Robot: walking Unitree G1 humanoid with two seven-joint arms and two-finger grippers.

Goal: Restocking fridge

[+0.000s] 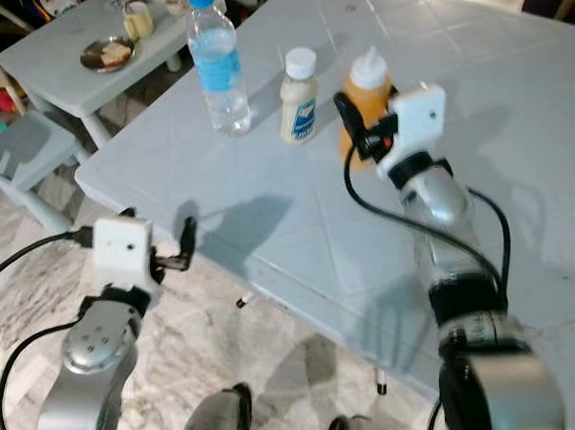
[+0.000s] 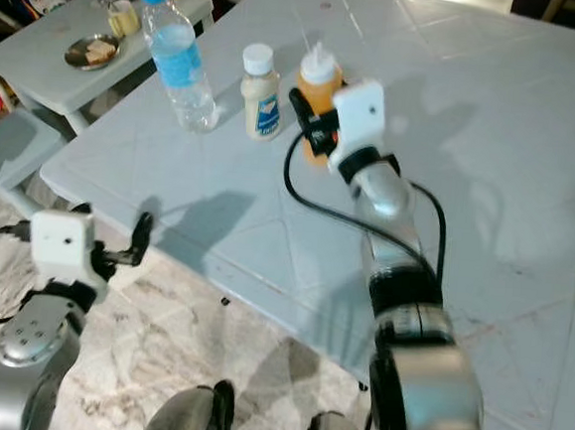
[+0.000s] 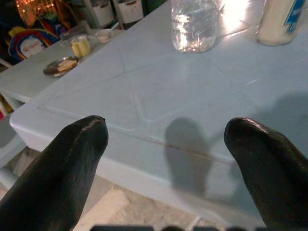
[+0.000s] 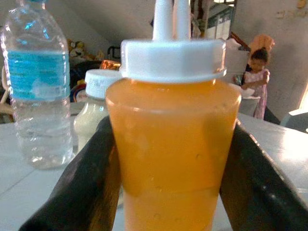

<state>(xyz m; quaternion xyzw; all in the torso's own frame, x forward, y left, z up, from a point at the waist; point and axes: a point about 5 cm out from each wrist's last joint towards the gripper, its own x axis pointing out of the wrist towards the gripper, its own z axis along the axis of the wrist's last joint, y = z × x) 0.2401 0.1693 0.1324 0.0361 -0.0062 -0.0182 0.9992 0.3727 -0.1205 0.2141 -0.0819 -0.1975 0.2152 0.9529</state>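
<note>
Your right hand (image 1: 349,130) grips the orange sauce bottle (image 4: 173,154), which is held upright just above the table (image 1: 532,145), right of the white bottle (image 1: 298,94) and the water bottle (image 1: 218,62). Your left hand (image 3: 166,168) is spread wide at the table's near-left edge.

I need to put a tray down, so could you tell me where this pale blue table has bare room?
The pale blue plastic table is bare along its near edge and on the far side beyond the right gripper. It is crowded where the clear water bottle and cream-coloured jar stand, with the orange squeeze bottle held beside them.
</note>
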